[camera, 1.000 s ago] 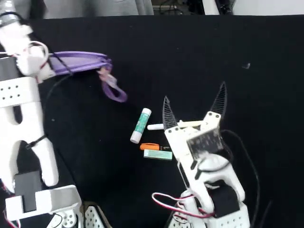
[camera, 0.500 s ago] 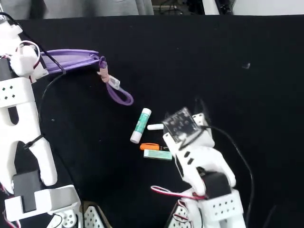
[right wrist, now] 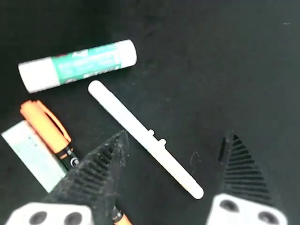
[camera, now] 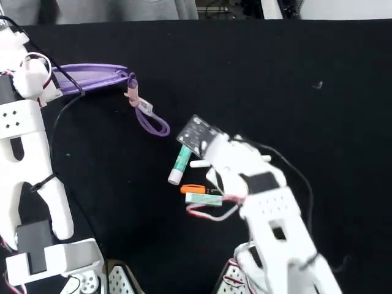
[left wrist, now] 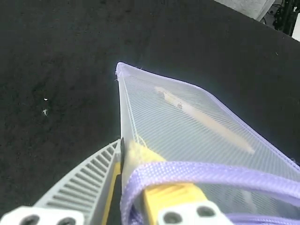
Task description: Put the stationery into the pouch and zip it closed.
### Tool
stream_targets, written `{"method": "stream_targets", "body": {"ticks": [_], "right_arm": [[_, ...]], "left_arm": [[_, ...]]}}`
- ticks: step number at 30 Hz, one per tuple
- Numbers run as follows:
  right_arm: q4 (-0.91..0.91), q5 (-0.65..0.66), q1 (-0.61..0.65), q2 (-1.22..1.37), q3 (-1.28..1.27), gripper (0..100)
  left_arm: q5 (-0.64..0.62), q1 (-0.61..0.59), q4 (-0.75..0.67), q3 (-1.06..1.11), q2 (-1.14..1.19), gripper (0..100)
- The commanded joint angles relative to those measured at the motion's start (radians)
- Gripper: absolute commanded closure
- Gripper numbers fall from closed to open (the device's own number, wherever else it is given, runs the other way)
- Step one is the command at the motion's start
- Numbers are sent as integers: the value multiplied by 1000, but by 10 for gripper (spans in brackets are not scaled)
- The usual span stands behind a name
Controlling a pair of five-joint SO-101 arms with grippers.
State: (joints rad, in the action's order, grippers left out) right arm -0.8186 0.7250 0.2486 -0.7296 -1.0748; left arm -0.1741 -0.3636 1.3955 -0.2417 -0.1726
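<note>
Between the spread fingers of our right gripper (right wrist: 176, 138) we see the white pen (right wrist: 140, 133) — our left gripper's (left wrist: 125, 151) fingers clamp the purple mesh pouch (left wrist: 187, 122).

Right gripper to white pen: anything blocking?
Nothing visible. The open right gripper hangs over the white pen, one finger on each side. The orange marker lies close by one finger, apart from the pen.

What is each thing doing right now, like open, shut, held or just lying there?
pouch, gripped by the left end effector; zip unclear.
left end effector, shut on the pouch.
white pen, lying loose, not gripped.
right end effector, open, straddling the white pen.
glue stick, lying loose.
orange marker, lying loose.
eraser, lying loose beside the orange marker.
</note>
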Motion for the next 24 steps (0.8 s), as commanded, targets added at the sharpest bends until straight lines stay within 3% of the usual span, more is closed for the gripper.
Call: {"method": "stream_targets", "body": {"ticks": [1,8,24], "right_arm": [[-26,87,-9,205,140,700],[-187,195,-11,530,387,701],[-190,247,-18,998,696,732]], "left_arm": [[-11,-2,-29,-47,-6,972],[-11,27,-29,-38,-6,972],[-11,35,-29,-38,-6,972]]}}
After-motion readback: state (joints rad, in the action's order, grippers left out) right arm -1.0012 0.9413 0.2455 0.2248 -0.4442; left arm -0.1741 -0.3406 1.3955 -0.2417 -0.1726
